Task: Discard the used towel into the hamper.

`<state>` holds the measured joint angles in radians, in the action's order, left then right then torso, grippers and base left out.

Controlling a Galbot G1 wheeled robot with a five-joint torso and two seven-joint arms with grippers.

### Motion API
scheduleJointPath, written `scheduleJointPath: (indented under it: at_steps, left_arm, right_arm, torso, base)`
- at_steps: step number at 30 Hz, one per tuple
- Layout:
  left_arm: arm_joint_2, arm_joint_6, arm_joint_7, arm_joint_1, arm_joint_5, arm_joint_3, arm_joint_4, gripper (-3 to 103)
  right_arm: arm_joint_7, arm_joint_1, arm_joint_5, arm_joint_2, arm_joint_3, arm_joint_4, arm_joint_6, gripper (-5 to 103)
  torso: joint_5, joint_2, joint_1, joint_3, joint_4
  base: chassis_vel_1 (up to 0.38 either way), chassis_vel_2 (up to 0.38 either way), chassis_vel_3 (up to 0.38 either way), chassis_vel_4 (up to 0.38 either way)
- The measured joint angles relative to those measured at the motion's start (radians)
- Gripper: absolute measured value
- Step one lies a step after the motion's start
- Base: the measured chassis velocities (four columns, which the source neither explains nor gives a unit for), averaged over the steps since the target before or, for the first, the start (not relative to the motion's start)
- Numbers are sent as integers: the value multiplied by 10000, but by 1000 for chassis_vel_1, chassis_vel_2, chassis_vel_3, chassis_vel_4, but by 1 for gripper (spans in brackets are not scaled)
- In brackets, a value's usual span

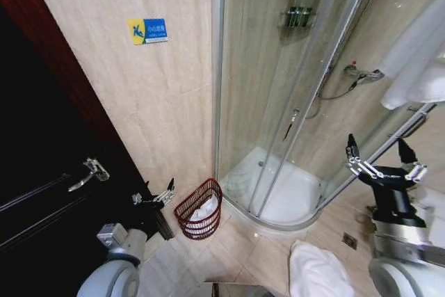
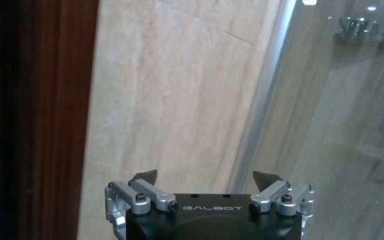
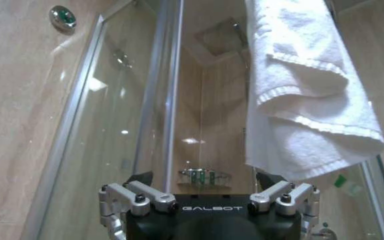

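The hamper (image 1: 199, 211), a dark red wire basket, stands on the floor against the wall beside the shower cabin, with something white inside it. A white towel (image 1: 416, 67) hangs from a rail at the right, and the right wrist view shows this towel (image 3: 297, 95) close above and ahead. My right gripper (image 1: 378, 145) (image 3: 205, 177) is raised below the towel, open and holding nothing. A little left of the hamper, my left gripper (image 1: 158, 187) (image 2: 205, 176) is also open and empty, facing the wall.
A second white towel (image 1: 316, 273) lies crumpled on the floor tiles in front of me. The curved glass shower cabin (image 1: 292, 102) fills the middle. A dark wooden door (image 1: 49, 193) with a lever handle stands at the left.
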<state>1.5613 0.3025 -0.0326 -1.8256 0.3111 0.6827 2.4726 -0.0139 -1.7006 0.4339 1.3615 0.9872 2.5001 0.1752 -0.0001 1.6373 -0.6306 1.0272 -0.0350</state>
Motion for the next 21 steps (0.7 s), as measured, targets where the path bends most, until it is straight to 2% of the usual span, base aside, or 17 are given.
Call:
scheduleJointPath:
  at_steps: [21]
  left_arm:
    - [-1, -1, 0, 1, 1, -1, -1, 97]
  right_arm:
    - [-50, -35, 182, -134, 115, -3, 2, 100]
  torso:
    - [1, 0, 1, 1, 2]
  base:
    - [-141, -138, 140, 143]
